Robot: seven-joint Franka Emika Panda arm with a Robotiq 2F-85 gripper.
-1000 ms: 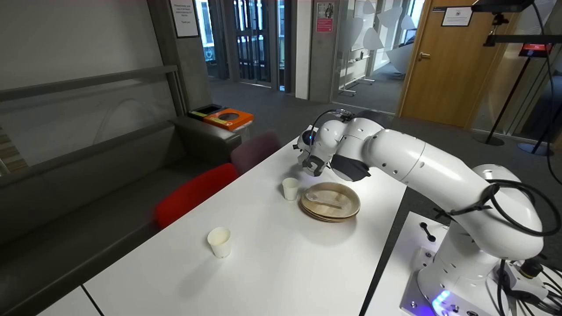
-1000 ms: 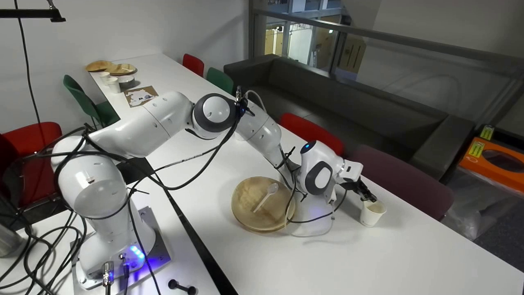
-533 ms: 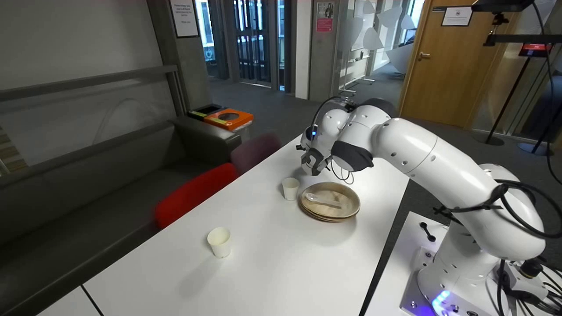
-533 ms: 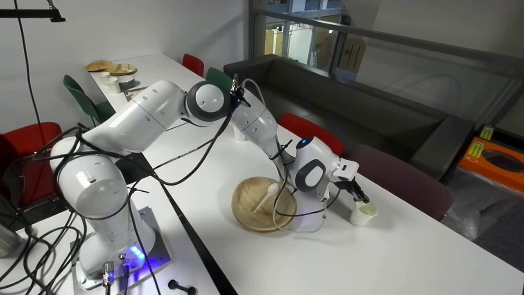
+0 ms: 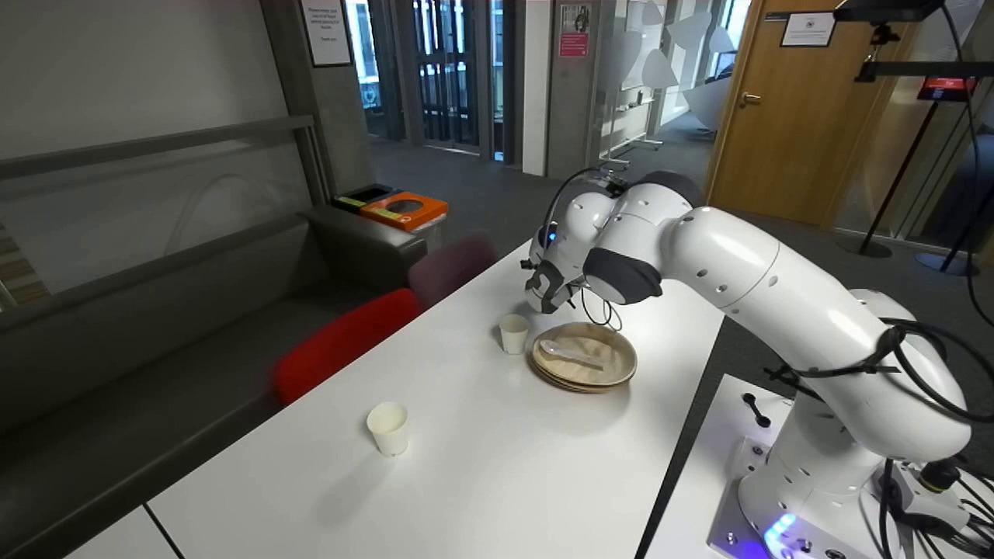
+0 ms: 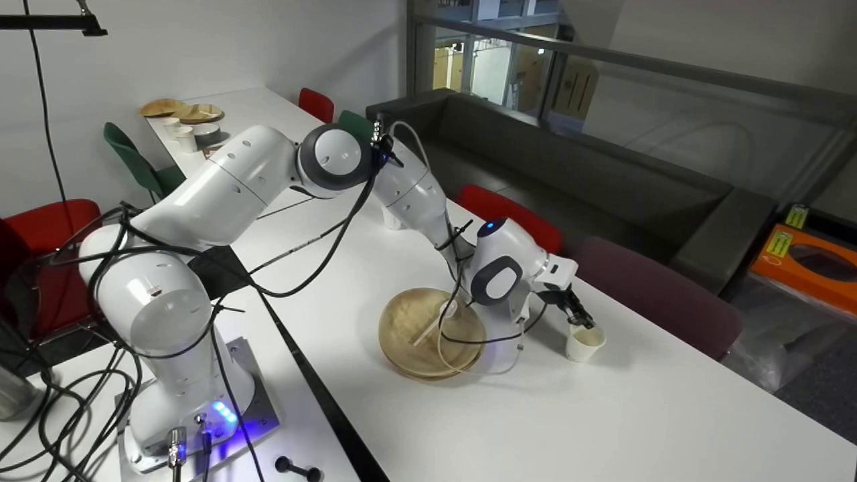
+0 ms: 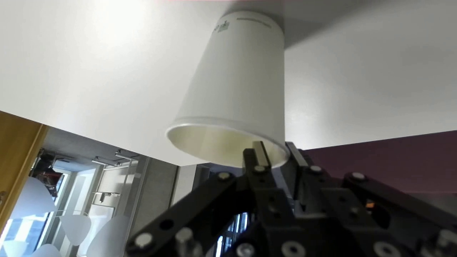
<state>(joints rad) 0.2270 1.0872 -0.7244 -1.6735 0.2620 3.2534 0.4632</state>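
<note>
In the wrist view a white paper cup [image 7: 239,78] stands with its mouth towards my gripper [image 7: 274,143]. One finger [image 7: 262,155] reaches inside the cup and the other lies outside, so the jaws straddle the rim. A gap wider than the thin cup wall shows between them; the jaws are partly open. In an exterior view this cup [image 6: 584,345] appears upright on the white table, directly below the gripper [image 6: 586,324]. The arm hides this cup in an exterior view, where two more white cups, a nearer cup [image 5: 388,428] and a farther cup [image 5: 513,335], stand on the table.
Stacked round plates [image 5: 582,380] bear a clear plastic spoon [image 5: 573,357], close to the arm. A loose cable [image 6: 489,343] hangs from the wrist over the plates. A dark purple chair [image 6: 656,294] and a red chair [image 5: 345,341] line the table's far edge.
The gripper and the cup at its fingers have moved together across the table, leftwards in an exterior view. The plates and the two other cups have stayed in place.
</note>
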